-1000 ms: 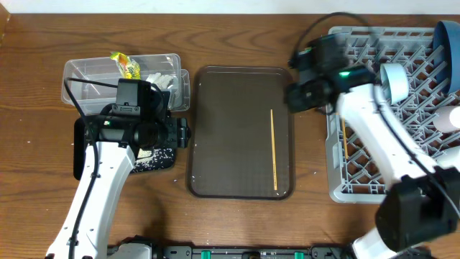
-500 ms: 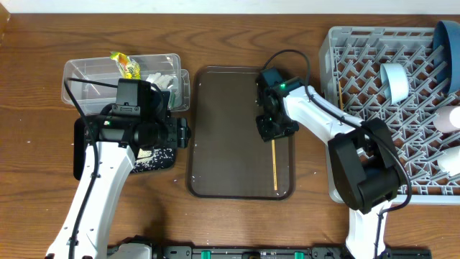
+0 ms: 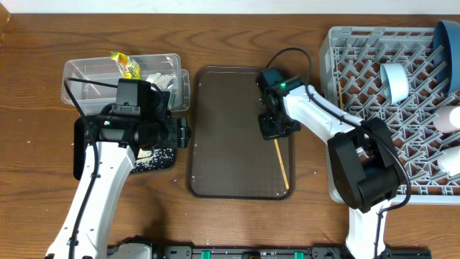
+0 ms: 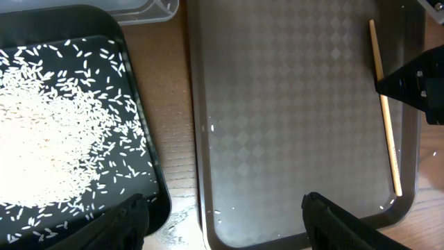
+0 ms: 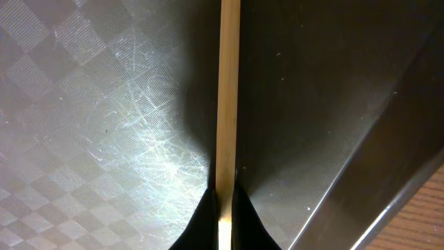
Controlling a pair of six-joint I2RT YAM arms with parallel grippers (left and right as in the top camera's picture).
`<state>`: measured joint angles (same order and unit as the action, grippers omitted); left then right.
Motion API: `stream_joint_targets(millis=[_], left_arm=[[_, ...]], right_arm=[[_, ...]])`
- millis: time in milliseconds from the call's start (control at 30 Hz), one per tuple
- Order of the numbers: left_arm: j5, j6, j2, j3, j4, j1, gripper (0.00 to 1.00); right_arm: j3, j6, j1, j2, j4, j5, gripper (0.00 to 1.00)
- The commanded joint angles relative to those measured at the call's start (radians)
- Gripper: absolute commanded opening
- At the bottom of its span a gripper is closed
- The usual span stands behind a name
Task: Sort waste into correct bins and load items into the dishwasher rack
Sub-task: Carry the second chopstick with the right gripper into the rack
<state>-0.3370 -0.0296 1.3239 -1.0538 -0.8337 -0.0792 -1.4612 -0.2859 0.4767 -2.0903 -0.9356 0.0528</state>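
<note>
While the left gripper (image 4: 225, 212) is being held open, empty, the chopstick (image 3: 282, 167) along the tray (image 3: 215, 144) is being pinched near its middle by the right gripper (image 3: 274, 135).

Looks like a robotics lab bench staged as a kitchen clean-up (tableware all round, machines doing the handling). Rests on a plain wood-grain table (image 3: 237, 29), with props laid out around a dark brown serving tray (image 3: 230, 129). Has, right of the tray, a grey dishwasher rack (image 3: 374, 32) holding a light-blue bowl (image 3: 394, 83). Has, left of it, a clear plastic tub (image 3: 93, 72) and a black tray (image 3: 77, 155) strewn with rice (image 4: 41, 139), and on it a wooden chopstick (image 3: 282, 164). Betrays the lab through two white robot arms trailing black cables: a left arm (image 3: 97, 194) left of the tray, a right arm (image 3: 323, 115) reaching over it. Adds black hardware (image 3: 237, 252) below the tray, at the table's near edge.
</note>
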Motion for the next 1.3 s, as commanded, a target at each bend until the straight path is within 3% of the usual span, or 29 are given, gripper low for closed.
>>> stream_joint_targets(millis=[0, 433, 733, 1000, 1100, 1267], left_arm=[[-0.001, -0.003, -0.004, -0.001, -0.003, 0.005, 0.74], [-0.001, -0.003, -0.005, -0.001, -0.003, 0.005, 0.74], [-0.001, -0.003, -0.004, -0.001, -0.003, 0.005, 0.74], [-0.002, -0.003, -0.004, -0.001, -0.003, 0.005, 0.74], [-0.002, -0.003, -0.005, -0.001, -0.003, 0.005, 0.74], [-0.001, -0.003, -0.004, -0.001, -0.003, 0.005, 0.74]], right_arm=[[-0.040, 0.011, -0.029, 0.005, -0.019, 0.007, 0.01], [-0.209, 0.213, -0.301, 0.279, -0.072, -0.084, 0.01], [-0.178, 0.243, -0.479, 0.248, -0.103, -0.098, 0.01], [-0.087, 0.284, -0.490, 0.208, -0.048, -0.050, 0.01], [-0.077, 0.283, -0.489, 0.207, -0.019, -0.049, 0.16], [-0.091, 0.280, -0.491, 0.219, 0.006, -0.049, 0.23]])
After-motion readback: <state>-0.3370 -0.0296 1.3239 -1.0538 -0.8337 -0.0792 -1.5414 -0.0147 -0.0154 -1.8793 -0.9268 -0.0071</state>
